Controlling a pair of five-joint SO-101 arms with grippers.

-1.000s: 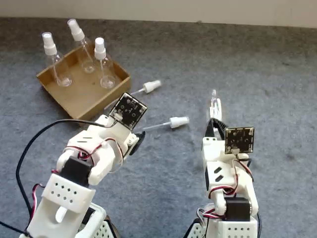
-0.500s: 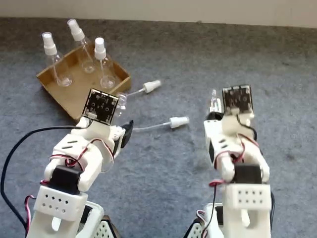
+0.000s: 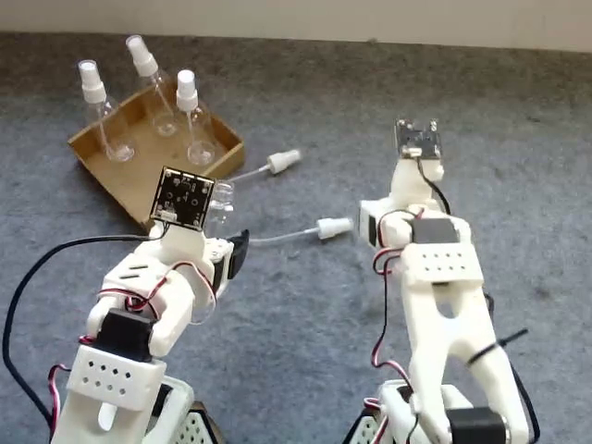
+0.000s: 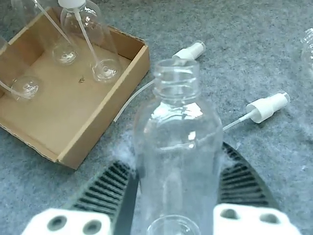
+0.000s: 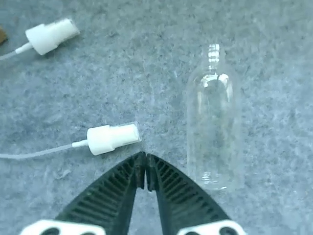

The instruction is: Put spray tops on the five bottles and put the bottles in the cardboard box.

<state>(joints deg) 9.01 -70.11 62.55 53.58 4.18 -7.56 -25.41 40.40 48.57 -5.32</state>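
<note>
A: Beside the cardboard box, our left pincer grips the open-necked bottle upright, ready for capping, we judge.

B: Our right pincer, clenched empty, hangs over the table between a spray top and a lying bottle.

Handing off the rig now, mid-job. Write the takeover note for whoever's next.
Left end effector: shut on an uncapped bottle, near the cardboard box.
Right end effector: shut, empty, over the carpet by a spray top and a lying bottle.
Done: three capped bottles stand in the box.
Left: cap both open bottles, using also the second spray top, then box them.
</note>
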